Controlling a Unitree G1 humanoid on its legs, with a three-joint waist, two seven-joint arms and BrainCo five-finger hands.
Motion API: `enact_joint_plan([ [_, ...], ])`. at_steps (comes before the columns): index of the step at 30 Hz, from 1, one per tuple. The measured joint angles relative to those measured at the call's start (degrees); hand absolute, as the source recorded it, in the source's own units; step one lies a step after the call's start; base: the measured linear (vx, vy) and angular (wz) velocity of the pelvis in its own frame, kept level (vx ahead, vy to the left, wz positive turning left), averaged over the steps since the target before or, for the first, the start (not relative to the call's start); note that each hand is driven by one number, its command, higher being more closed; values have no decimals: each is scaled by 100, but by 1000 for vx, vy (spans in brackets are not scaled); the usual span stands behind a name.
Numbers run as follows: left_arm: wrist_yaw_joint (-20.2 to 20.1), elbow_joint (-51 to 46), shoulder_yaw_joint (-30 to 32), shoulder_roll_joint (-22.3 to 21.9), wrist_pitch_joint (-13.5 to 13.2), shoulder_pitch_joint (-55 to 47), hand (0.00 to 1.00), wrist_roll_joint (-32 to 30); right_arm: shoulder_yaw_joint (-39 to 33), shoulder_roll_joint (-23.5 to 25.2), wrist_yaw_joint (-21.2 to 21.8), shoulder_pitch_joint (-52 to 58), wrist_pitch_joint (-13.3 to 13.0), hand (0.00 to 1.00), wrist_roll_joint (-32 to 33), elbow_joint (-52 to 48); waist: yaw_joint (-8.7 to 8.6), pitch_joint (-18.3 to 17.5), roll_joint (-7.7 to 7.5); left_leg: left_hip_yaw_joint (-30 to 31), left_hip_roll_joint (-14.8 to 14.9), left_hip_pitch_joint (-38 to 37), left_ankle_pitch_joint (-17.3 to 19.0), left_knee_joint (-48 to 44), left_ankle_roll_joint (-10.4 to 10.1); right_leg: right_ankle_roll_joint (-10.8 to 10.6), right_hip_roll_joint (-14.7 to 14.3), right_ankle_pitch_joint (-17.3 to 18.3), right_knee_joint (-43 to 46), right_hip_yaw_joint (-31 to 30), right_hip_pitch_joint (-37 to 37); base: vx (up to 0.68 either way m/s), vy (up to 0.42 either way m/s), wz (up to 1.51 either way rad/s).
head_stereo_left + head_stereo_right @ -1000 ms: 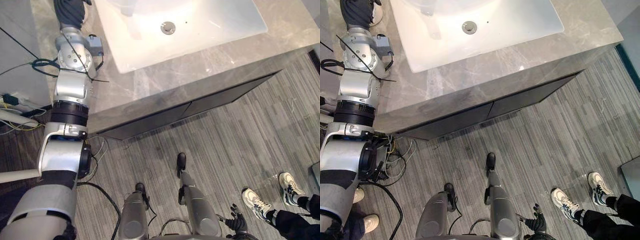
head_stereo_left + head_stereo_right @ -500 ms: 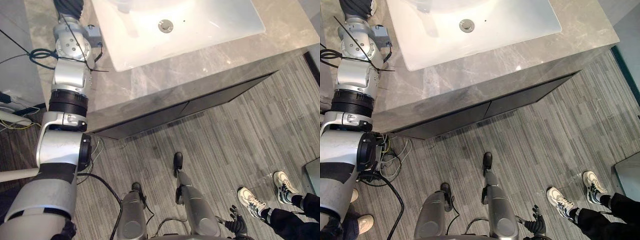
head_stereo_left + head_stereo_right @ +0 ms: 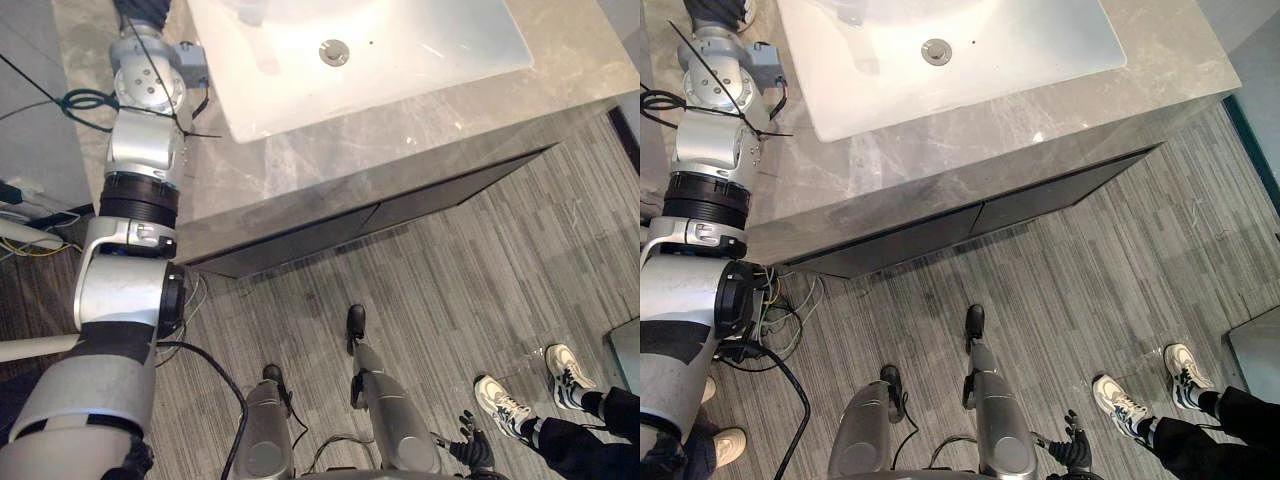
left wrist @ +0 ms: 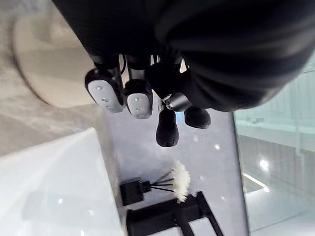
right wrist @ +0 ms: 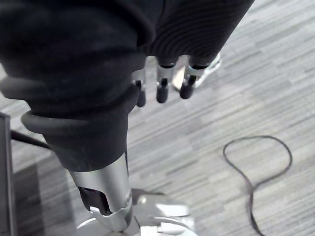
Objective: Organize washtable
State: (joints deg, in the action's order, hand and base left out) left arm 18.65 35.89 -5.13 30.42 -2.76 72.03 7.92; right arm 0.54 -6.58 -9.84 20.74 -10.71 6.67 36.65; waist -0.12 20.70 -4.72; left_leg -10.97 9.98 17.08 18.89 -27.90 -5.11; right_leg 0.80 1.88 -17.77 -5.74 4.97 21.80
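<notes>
Grey marble washtable (image 3: pixel 330 150) around white sink (image 3: pixel 420 60). Left hand (image 4: pixel 138 98) far nearer: fingers loosely apart, empty, aimed at small black jar (image 4: pixel 132 191) beyond them, beside black tap (image 4: pixel 157 216); thin reeds (image 4: pixel 160 183) and white flower (image 4: pixel 181 181) leaning from its mouth. Right hand (image 5: pixel 161 84) slack-fingered, empty, low over floor (image 5: pixel 221 98).

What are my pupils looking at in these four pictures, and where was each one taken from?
A two-armed walking robot stands before a stone washstand with a white sink. Two pictures look down from its head; the other two look along each wrist. Its left hand reaches over the washstand near a round cup, a black jar of flower sticks and a black tap. Its right hand hangs open above the floor. Neither hand holds anything. A person's shoes show nearby.
</notes>
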Motion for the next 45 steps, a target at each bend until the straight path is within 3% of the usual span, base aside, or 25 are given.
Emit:
enact_joint_plan([
  [5,-3,-2232,-52,290,-319,-1402,100,51,-44,57,-11,-9,22,0,4,60,100,-58,10,15,-44,-361,-37,238,-22,-9,1,47,0,2,-241,-18,60,-1],
  [6,-25,-2688,33,402,-417,-2034,100,50,-54,62,-10,-9,71,0,-2,201,109,-256,15,39,-96,-402,-86,360,-34,-10,11,72,-1,17,-242,-10,44,8],
  [12,-122,-4128,1159,357,-663,-4304,100,111,-301,174,3,-16,134,0,-40,771,158,-722,134,156,-137,-1001,-249,866,-82,-5,13,235,-1,174,-695,25,42,12],
  [18,-69,-5171,2501,-961,-884,-6522,100,-224,-622,168,29,-13,232,0,-119,1336,310,-1290,428,296,-218,-1559,-320,1306,-56,-70,59,466,-4,320,-1188,17,58,14],
  [19,-66,-5240,2642,-1241,-885,-6899,100,-301,-689,170,29,2,243,0,-214,1435,406,-1399,450,297,-220,-1657,-335,1374,-42,-75,73,481,-5,324,-1254,22,77,3],
  [25,-87,-5380,2847,-2491,-780,-8405,100,-418,-801,169,116,-41,331,0,-403,1654,451,-1653,382,404,-314,-1877,-428,1584,15,-152,143,529,-5,460,-1473,2,38,15],
  [34,-407,-5621,2837,-3330,-648,-9135,100,-413,-801,155,161,-38,449,0,-504,1669,567,-1791,366,577,-300,-1982,-469,1590,53,-203,226,592,-2,727,-1715,0,28,14],
  [45,-501,-5486,2935,-3472,-605,-9468,100,-410,-546,215,288,-87,457,0,-504,1157,618,-1856,298,635,-198,-1947,-480,1592,49,-204,182,712,-2,927,-1753,10,-2,5],
])
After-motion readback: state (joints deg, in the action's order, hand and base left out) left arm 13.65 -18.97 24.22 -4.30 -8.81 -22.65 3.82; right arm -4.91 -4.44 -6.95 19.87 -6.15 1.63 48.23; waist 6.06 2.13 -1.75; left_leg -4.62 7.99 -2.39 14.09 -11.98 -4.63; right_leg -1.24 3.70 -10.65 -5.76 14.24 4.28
